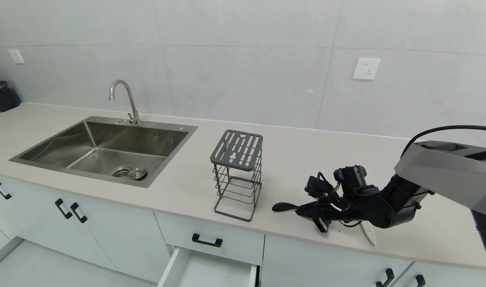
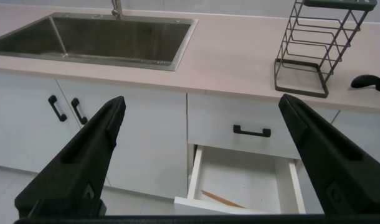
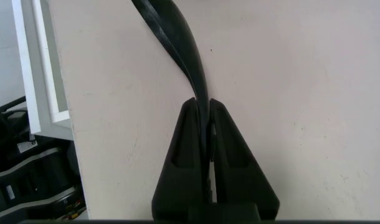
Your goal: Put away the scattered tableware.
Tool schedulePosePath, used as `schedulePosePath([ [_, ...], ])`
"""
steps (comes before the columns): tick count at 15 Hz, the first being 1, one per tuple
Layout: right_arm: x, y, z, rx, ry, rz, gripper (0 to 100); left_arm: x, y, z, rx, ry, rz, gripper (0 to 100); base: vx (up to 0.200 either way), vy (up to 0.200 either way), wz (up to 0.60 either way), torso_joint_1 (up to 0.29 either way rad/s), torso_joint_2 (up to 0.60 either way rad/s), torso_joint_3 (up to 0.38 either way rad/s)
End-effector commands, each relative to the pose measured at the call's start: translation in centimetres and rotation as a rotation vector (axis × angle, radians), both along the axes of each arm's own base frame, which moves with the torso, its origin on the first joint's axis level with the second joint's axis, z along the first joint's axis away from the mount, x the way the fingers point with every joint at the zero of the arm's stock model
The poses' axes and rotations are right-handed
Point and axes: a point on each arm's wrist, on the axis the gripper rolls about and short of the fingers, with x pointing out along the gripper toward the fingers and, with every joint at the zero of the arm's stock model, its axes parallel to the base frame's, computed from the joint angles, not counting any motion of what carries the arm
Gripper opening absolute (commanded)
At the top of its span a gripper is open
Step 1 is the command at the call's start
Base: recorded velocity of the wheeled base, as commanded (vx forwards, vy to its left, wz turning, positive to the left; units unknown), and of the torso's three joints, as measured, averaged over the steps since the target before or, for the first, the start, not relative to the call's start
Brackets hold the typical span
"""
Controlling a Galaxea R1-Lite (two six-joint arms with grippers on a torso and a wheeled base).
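Observation:
A black spoon (image 1: 283, 207) lies on the pale countertop (image 1: 187, 187) near its front edge, to the right of the wire rack (image 1: 237, 175). My right gripper (image 1: 308, 210) is shut on the spoon's handle; in the right wrist view the handle (image 3: 177, 43) runs out from between the closed fingertips of that gripper (image 3: 204, 109). A white utensil (image 1: 368, 232) lies on the counter under the right arm. My left gripper (image 2: 202, 155) is open and holds nothing, in front of the open drawer (image 2: 240, 180). The spoon's bowl (image 2: 367, 81) shows beside the rack (image 2: 314, 50).
A steel sink (image 1: 99, 147) with a tap (image 1: 125, 99) takes up the counter's left part. The drawer (image 1: 207, 271) under the rack stands pulled out, and a thin wooden stick (image 2: 221, 199) lies in it. Cabinet doors with black handles (image 1: 69, 210) are below the sink.

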Motion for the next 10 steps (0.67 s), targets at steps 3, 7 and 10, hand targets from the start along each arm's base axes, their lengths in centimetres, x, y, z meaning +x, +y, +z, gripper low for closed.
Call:
schedulePosePath([
  [3, -0.1, 0.2, 2.8, 0.015, -0.072, 0.011, 0, 0.0, 0.0, 0.0, 0.0, 0.002, 0.0, 100, 0.0, 0.0, 0.0, 0.0, 0.0, 0.0],
  [7, -2.0, 0.7, 5.6, 0.024, -0.107, 0.035, 0, 0.0, 0.0, 0.0, 0.0, 0.002, 0.0, 100, 0.0, 0.0, 0.0, 0.0, 0.0, 0.0],
  [10, -4.2, 2.0, 7.9, 0.039, -0.133, 0.087, 0, 0.0, 0.0, 0.0, 0.0, 0.002, 0.0, 100, 0.0, 0.0, 0.0, 0.0, 0.0, 0.0],
])
